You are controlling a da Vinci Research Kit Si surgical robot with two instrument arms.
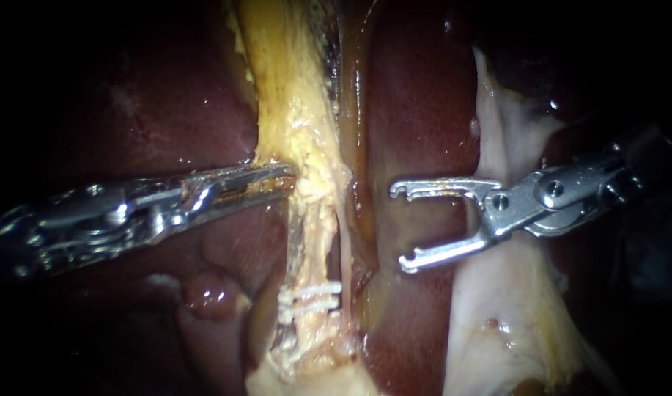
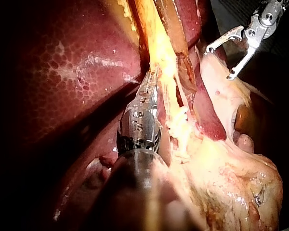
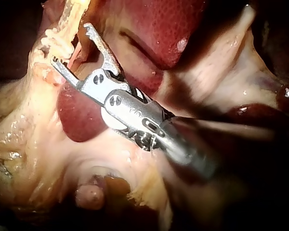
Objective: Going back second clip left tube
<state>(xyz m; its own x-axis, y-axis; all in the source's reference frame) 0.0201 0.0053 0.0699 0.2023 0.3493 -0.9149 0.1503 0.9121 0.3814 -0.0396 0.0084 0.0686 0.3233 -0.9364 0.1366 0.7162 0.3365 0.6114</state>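
Observation:
A yellow, frayed tube (image 1: 299, 125) runs down the middle of the endoscope view over the dark red liver (image 1: 423, 110). White clips (image 1: 310, 297) cross its lower part. My left instrument (image 1: 281, 178) comes in from the left, its jaws shut on the tube's edge well above the clips. It holds the same yellow strand in the left wrist view (image 2: 152, 84). My right instrument (image 1: 399, 226) stands to the right of the tube with its jaws wide open and nothing between them. Those jaws touch no tissue, and they also stand open in the right wrist view (image 3: 72, 43).
A pale, whitish sheet of tissue (image 1: 497, 315) lies under and behind my right instrument. A small reddish lump (image 1: 207, 293) sits on the liver below my left instrument's shaft. Liver surface surrounds the tube on both sides.

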